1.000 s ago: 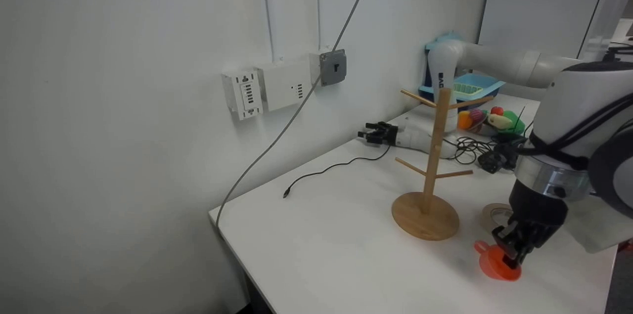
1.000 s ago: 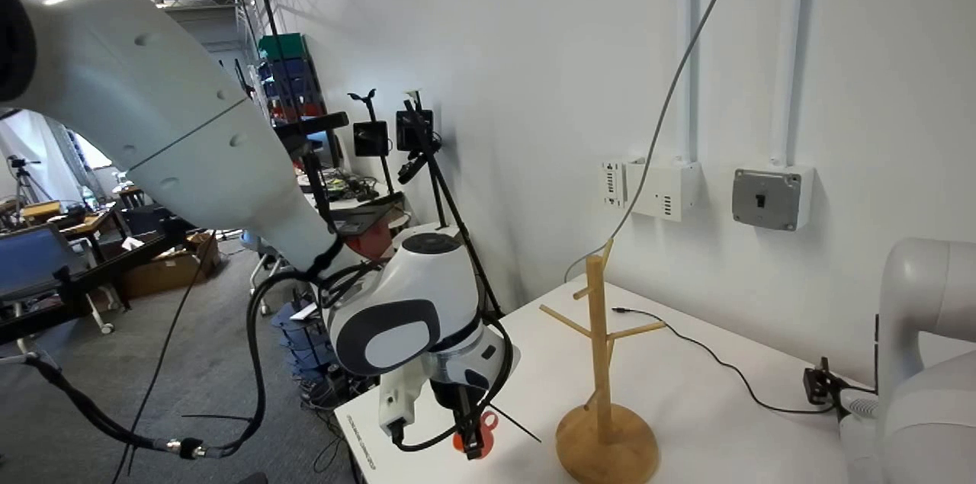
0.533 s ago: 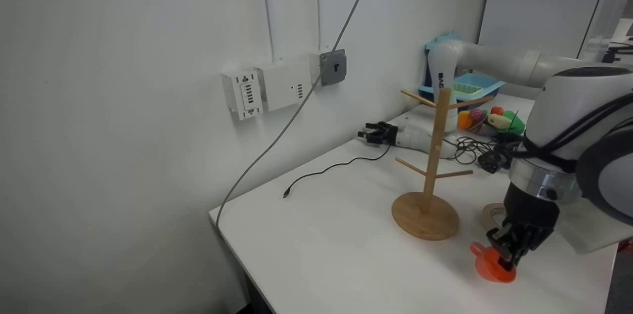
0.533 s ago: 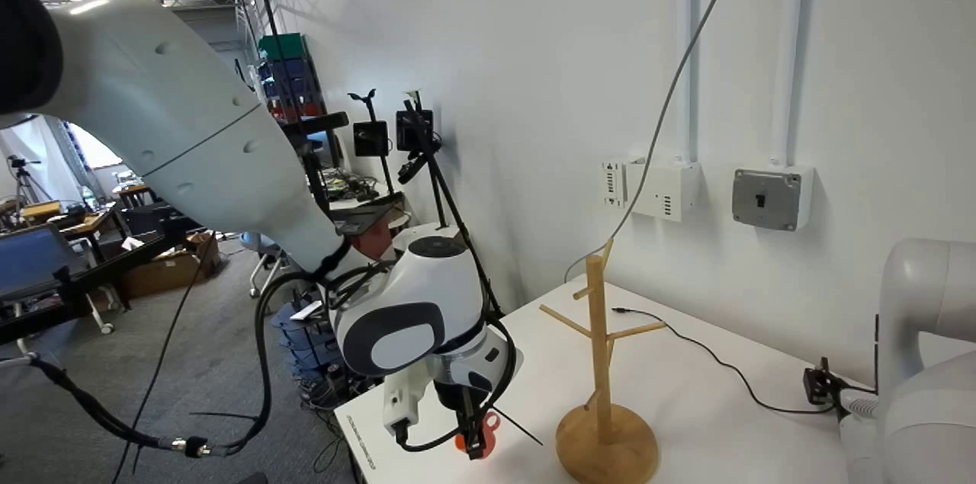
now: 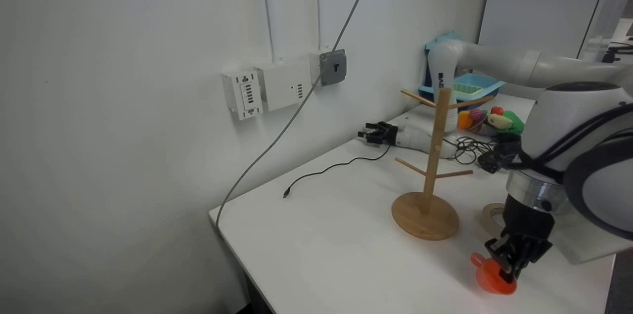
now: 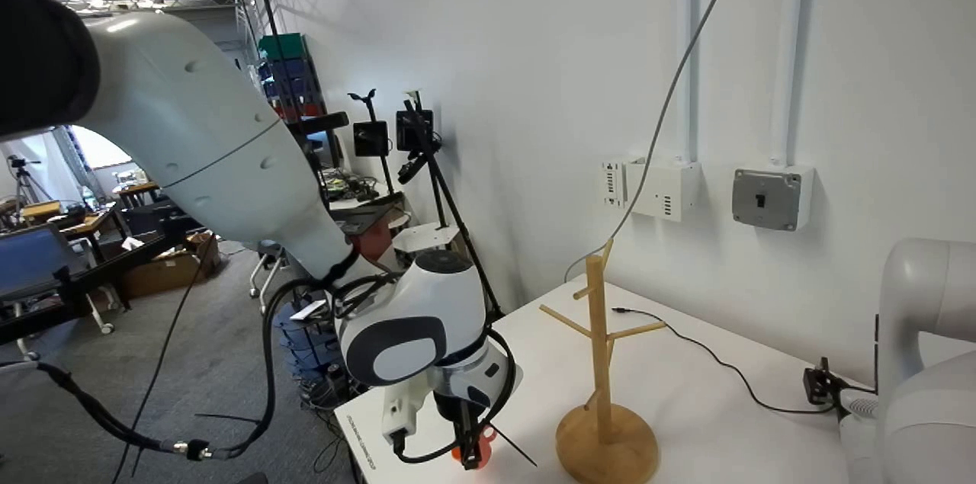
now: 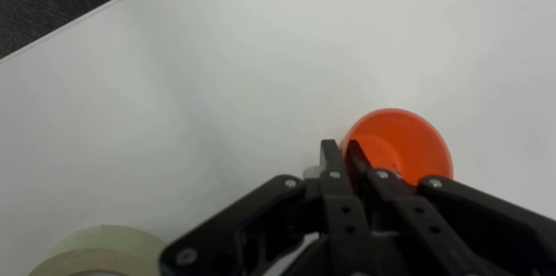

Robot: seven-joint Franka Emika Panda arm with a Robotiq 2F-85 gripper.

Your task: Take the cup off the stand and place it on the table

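Note:
The small orange-red cup [image 5: 487,279] is held by its wall in my gripper [image 5: 507,274], in front of and to the right of the stand in an exterior view. In the wrist view, the cup [image 7: 408,141] shows its open inside, with one finger inside and one outside the wall; my gripper [image 7: 341,144] is shut on that wall. The cup's handle points toward the stand. The wooden stand [image 5: 435,156] is upright and its pegs are bare. The cup is low over the white table [image 5: 336,240]; I cannot tell whether it touches it.
A beige tape ring [image 5: 487,227] lies between the stand and my gripper. A thin black cable [image 5: 341,163] lies along the wall side. Another arm with a black gripper [image 5: 380,133], a bowl of toy fruit [image 5: 494,120] and a blue basket [image 5: 487,81] are at the back.
My gripper and the cup have moved slightly left, then lower in an exterior view. The grip on the cup's wall looks unchanged. The stand has not moved.

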